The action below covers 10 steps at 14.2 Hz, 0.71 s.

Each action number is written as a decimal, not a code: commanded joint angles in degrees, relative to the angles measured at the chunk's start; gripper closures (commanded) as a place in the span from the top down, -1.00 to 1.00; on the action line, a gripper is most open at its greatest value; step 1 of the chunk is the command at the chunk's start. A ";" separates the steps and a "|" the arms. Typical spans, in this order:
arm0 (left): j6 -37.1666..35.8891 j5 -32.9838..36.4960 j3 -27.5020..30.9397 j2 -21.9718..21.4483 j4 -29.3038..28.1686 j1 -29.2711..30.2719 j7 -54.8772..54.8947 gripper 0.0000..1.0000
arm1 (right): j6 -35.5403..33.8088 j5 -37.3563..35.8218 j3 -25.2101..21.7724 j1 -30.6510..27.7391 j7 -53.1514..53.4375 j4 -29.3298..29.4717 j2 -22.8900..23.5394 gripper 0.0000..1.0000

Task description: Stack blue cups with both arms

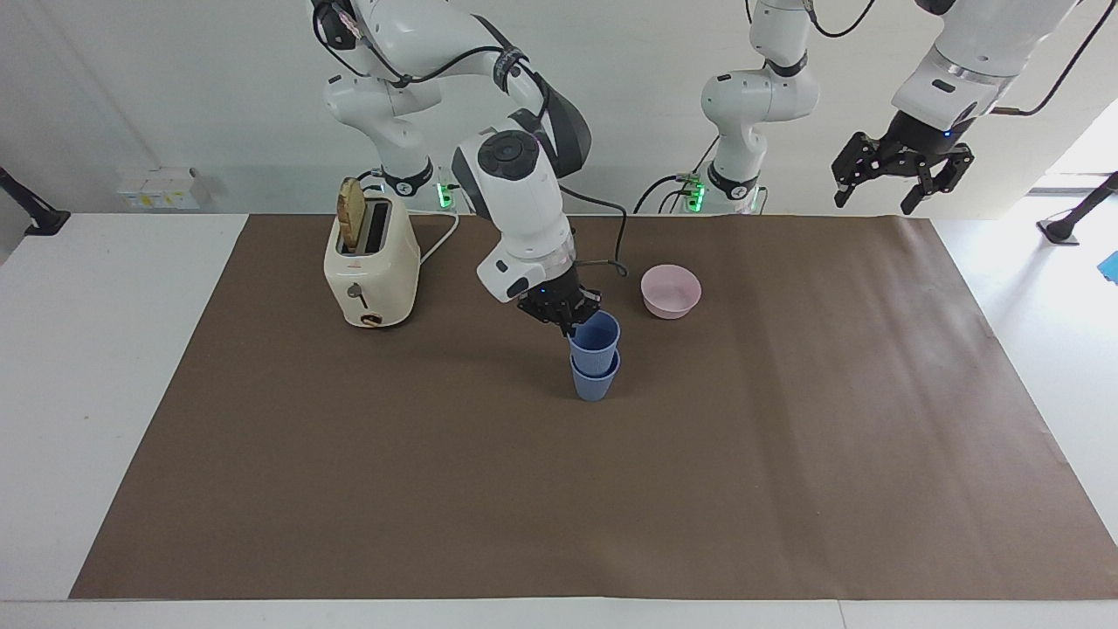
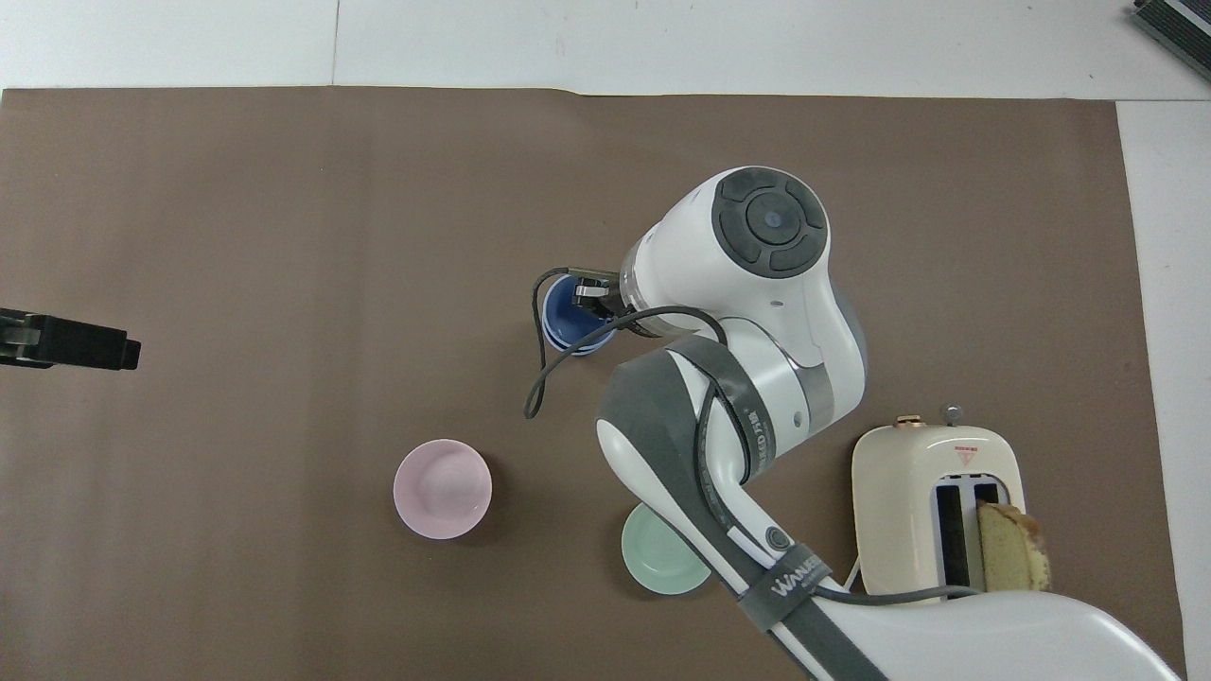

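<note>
Right claw (image 1: 566, 320) is angled down low over the middle of the surface, pinched shut. Left claw (image 1: 900, 166) hangs way up high, fingers spread.

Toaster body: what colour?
Cream, with a slice of bread standing in one slot. The toaster shows best in the facing view.

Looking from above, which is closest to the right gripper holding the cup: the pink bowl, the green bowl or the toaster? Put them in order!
Measured from the right gripper, which holds the top blue cup:
1. Green bowl: nearer the robots, partly under the arm.
2. Pink bowl: toward the left arm's end. These two are nearly equal, so that order is shaky.
3. Toaster: clearly farthest, at the right arm's end.
</note>
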 commanded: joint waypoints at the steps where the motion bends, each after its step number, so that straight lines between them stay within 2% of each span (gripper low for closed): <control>1: -0.76 -0.30 -0.16 -0.19 -0.05 0.83 -0.03 1.00 | 1.80 0.25 0.04 -0.12 -0.01 -0.68 0.38 -0.85; 2: -0.68 -0.30 -0.25 -0.19 -0.05 0.83 -0.03 1.00 | 1.80 0.34 0.04 -0.12 -0.01 -0.68 0.38 -0.59; 3: -0.67 -0.30 -0.16 -0.19 -0.05 0.66 -0.03 1.00 | 1.80 0.34 0.04 -0.12 -0.01 -0.68 0.38 -0.44; 7: -0.68 -0.31 -0.16 -0.28 -0.13 0.83 -0.03 1.00 | 1.71 0.34 0.04 -0.38 -0.01 -0.60 0.38 0.04; 8: -0.59 -0.30 -0.16 -0.19 -0.13 0.92 0.06 1.00 | 1.45 0.25 0.04 -0.38 -0.01 -0.42 0.38 0.36; 9: -0.59 -0.30 -0.07 -0.19 -0.13 0.92 0.06 1.00 | 1.01 0.08 -0.04 -0.56 0.08 -0.24 0.38 0.90; 10: -0.76 -0.30 -0.07 -0.19 -0.05 0.92 0.15 1.00 | 1.01 -0.36 -0.13 -0.47 0.08 -0.16 0.29 1.00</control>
